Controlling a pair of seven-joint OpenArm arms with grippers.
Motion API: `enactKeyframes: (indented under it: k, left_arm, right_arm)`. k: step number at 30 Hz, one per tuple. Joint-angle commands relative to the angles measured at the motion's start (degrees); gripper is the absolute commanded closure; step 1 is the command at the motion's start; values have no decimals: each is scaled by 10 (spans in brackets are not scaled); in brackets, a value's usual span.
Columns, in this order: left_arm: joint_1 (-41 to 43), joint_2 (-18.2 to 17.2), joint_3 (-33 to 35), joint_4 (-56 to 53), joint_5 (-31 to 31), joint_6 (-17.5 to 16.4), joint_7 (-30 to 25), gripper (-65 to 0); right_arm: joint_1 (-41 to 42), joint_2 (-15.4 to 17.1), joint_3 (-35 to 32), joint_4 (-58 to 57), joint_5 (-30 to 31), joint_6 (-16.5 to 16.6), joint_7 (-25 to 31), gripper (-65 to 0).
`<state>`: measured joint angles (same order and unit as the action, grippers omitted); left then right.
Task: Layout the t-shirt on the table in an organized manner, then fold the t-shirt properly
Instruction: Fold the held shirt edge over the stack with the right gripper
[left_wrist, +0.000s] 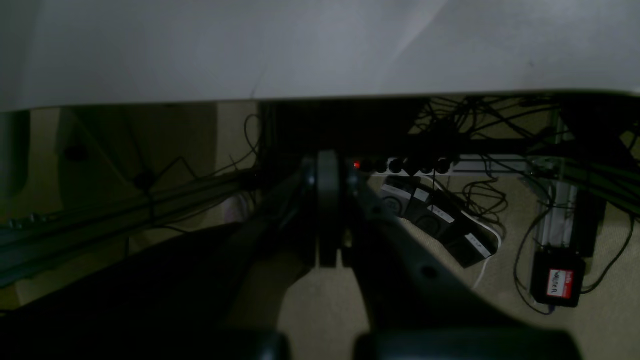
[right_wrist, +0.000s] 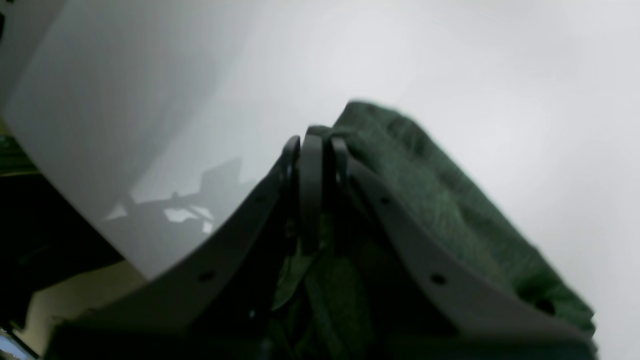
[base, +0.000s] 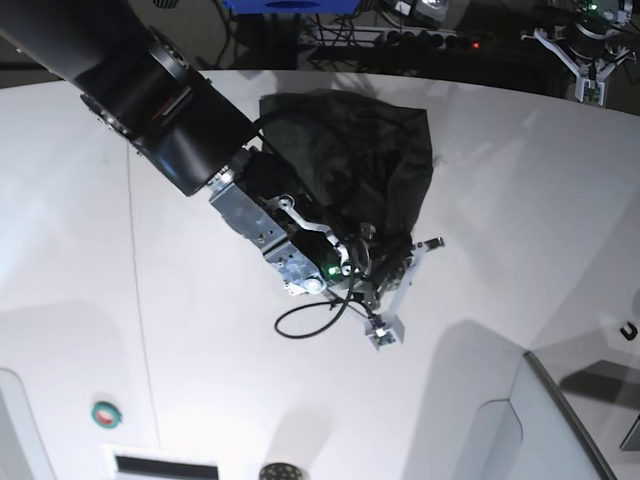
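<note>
Smooth white table (base: 520, 210) bears wrinkly, soft green t-shirt (base: 350, 165).

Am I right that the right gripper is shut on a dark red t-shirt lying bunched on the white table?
Not quite: the t-shirt is dark green, not red, as the right wrist view shows. The rest holds: the right gripper is shut on its fabric, and it lies bunched on the white table.

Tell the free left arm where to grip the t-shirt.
Take the t-shirt at its far edge near the table's back rim, coming from above. The right gripper is shut on the near part, and the far edge lies free. The heap hides the sleeves and hem.
</note>
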<state>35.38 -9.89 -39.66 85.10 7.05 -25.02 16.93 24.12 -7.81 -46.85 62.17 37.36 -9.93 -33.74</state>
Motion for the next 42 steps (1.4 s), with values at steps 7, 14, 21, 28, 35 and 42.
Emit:
enactKeyframes:
  k: [7,14,21,28,35,42]
  left_arm:
    - [5,-8,-2,6,-2,5,-5,0]
    - [5,-7,-1,7,-2,5,-5,0]
    - [5,-7,-1,7,-2,5,-5,0]
    - [5,-7,-1,7,-2,5,-5,0]
    - [1,-8,-6,6,-2,5,-7,0]
    - [-11,-10,-26,7,-1,5,-5,0]
  right_arm:
    - [16,-11,-2,10,5,4,15,-30]
    - [16,-11,-2,10,5,57,49,-30]
    - [16,-12,-2,12,5,60,81,-29]
    - [21,-11,-20,25,5,56,82,-119]
    - [-19,36,-22,209,2,58,-149,-294]
    - [-80,56,-53,216,0,60,-203,-297]
